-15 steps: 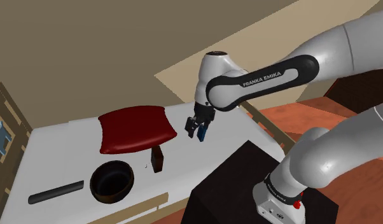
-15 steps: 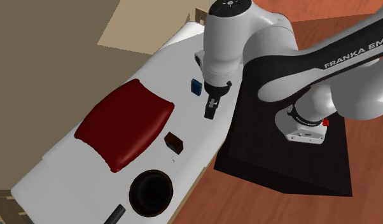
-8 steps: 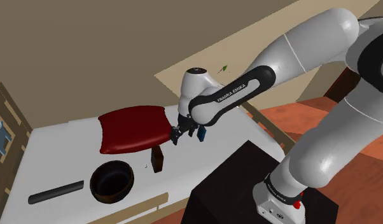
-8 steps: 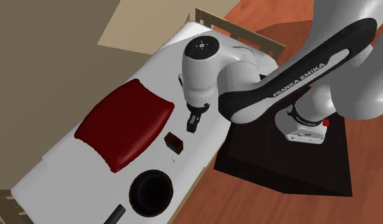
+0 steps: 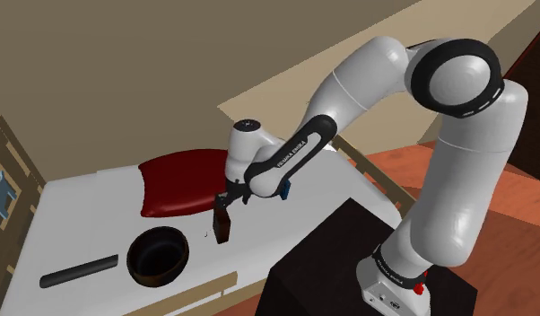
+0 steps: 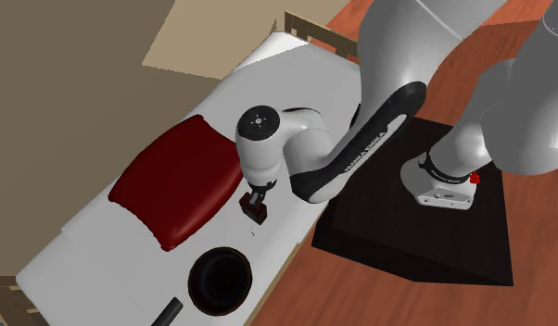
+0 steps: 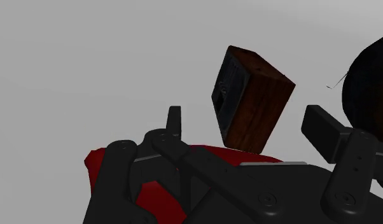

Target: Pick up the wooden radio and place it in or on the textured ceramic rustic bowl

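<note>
In the shoulder view, a dark round bowl (image 5: pixel 131 260) sits on the white table (image 5: pixel 80 202), at eight o'clock from the small brown wooden radio (image 5: pixel 222 224) standing near it. The black two-finger gripper (image 5: pixel 222 202) hovers at the radio's twelve o'clock, fingers apart, clasping nothing. A dark red cushion (image 5: pixel 183 179) lies beyond.

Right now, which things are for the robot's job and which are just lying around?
For the job: wooden radio; dark bowl; gripper, open just above the radio.
Just lying around: red cushion; black bar beside the bowl.
</note>
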